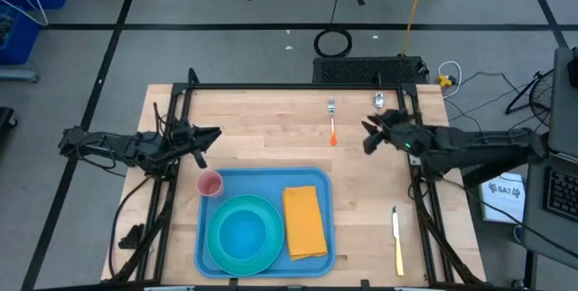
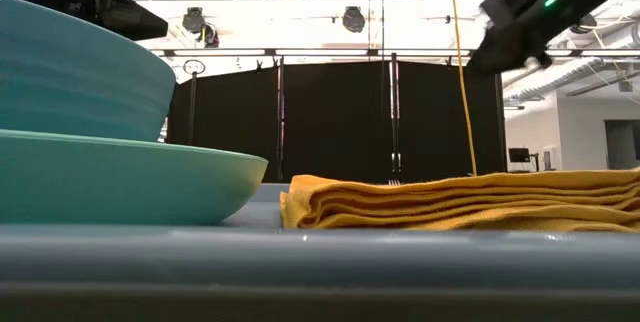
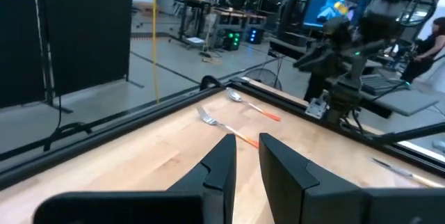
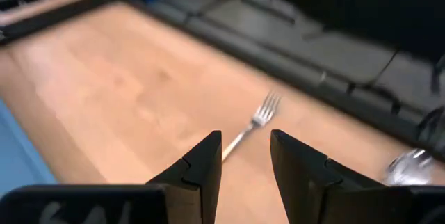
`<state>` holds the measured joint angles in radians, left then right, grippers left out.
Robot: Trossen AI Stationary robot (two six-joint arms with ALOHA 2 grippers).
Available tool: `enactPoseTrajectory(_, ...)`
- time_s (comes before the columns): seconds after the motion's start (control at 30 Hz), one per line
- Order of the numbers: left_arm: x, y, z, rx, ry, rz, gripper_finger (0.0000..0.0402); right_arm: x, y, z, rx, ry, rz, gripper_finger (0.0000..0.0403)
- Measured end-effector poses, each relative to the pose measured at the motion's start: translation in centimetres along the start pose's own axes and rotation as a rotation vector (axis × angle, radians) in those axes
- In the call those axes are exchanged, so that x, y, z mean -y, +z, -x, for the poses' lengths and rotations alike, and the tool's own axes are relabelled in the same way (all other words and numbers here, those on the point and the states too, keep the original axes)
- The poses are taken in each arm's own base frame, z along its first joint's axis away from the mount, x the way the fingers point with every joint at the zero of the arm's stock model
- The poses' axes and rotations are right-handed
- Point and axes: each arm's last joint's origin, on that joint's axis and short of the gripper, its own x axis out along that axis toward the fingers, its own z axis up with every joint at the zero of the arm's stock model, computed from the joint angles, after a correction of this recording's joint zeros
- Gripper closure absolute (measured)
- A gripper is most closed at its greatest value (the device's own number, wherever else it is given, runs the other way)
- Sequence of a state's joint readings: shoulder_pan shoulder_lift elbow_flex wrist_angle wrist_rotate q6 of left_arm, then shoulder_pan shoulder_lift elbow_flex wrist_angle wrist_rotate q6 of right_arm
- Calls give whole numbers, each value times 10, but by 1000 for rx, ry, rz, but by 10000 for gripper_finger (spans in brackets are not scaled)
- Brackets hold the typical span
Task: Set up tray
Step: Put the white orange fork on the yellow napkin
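Observation:
The light-blue tray (image 1: 316,178) lies at the table's near middle. It carries a teal plate with a teal bowl (image 1: 244,232), a folded yellow-orange napkin (image 1: 304,221) and a pink cup (image 1: 209,183) in its far left corner. My left gripper (image 1: 209,145) hovers open just beyond the cup, above bare wood. My right gripper (image 1: 368,136) hovers open right of the orange-handled fork (image 1: 332,119); its wrist view shows that fork (image 4: 254,123) lying ahead of the fingers. Neither gripper holds anything.
A spoon (image 1: 379,101) lies near the far right corner, and a yellow-handled knife (image 1: 397,237) lies right of the tray. A black frame rail (image 1: 298,86) borders the far edge. Bare wood (image 1: 262,124) stretches between the two arms beyond the tray.

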<state>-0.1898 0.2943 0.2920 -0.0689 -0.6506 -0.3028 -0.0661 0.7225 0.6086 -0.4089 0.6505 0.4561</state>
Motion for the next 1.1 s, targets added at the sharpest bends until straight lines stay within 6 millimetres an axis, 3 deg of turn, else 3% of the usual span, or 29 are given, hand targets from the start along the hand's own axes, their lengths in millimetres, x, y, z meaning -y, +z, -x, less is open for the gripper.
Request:
enactPoseTrajectory(0.27, -1, -3, -2, -11, 49, 42, 334, 10, 3, -83, -344, 42, -85, 289)
enactPoseTrajectory(0.47, 1, -6, -5, -35, 64, 16, 334, 11, 20, -131, -490, 32, -69, 289)
enactPoseTrajectory(0.67, 2, -8, -8, -46, 81, 4, 334, 2, 32, -164, -566, 6, -48, 289)
enactPoseTrajectory(0.8, 1, -8, -7, -41, 92, -1, 334, -3, 27, -181, -627, -12, -38, 289)
enactPoseTrajectory(1.1, 1, -8, -7, -43, 93, -25, 334, -3, 7, -195, -743, -67, -68, 289)
